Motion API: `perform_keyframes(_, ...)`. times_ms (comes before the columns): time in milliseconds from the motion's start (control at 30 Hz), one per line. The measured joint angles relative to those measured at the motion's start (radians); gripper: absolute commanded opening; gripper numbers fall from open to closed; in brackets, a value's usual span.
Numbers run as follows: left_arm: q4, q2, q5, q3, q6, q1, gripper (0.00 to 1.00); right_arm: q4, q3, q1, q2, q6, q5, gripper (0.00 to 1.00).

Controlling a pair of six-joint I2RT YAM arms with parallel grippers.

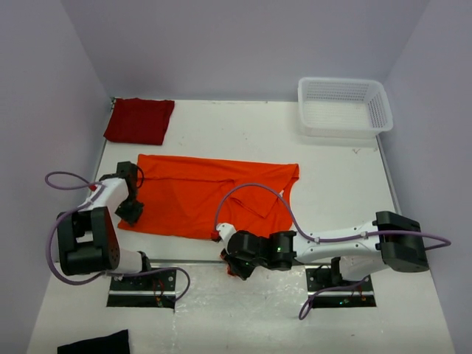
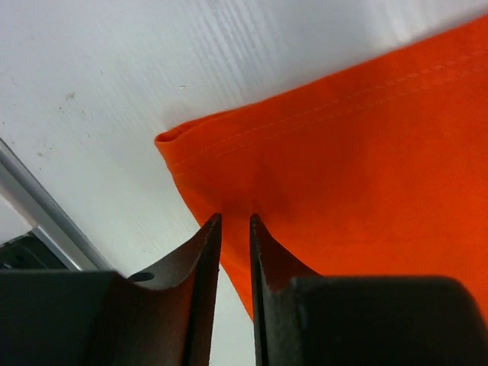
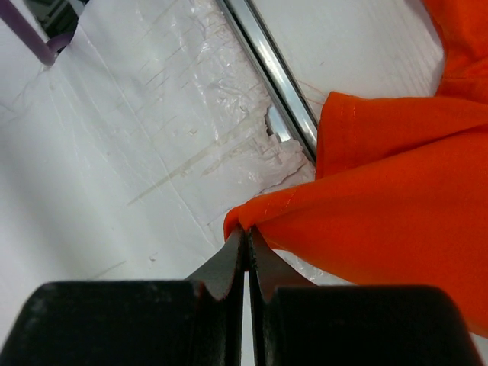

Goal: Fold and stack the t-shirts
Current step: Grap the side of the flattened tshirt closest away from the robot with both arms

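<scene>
The white worktop (image 1: pixel 332 177) is bordered along its near side by a metal strip (image 3: pixel 271 72). An orange t-shirt (image 1: pixel 199 195) lies spread flat across its left and middle part, with some folds on the right half, and its near right corner reaches over the strip. A dark red t-shirt (image 1: pixel 139 120) sits folded in the far left corner, well apart from a white mesh basket (image 1: pixel 346 127) in the far right corner. On the near side of the strip, a black cloth (image 1: pixel 94 344) lies at the left edge.
</scene>
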State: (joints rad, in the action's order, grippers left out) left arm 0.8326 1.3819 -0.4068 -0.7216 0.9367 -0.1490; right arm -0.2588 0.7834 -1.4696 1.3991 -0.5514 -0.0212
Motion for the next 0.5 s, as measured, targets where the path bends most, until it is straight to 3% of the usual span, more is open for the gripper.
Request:
perform_keyframes(100, 0.018, 0.051, -0.011, -0.010, 0.005, -0.029, 0.29, 0.006, -0.016, -0.001, -0.023, 0.002, 0.017, 0.00)
perform_keyframes(233, 0.031, 0.081, -0.021, -0.040, -0.006, -0.088, 0.47, 0.016, -0.019, -0.001, -0.031, 0.003, 0.028, 0.00)
perform_keyframes(500, 0.016, 0.105, -0.028, -0.080, -0.064, -0.185, 0.50, 0.021, -0.021, -0.001, -0.031, 0.002, 0.040, 0.00)
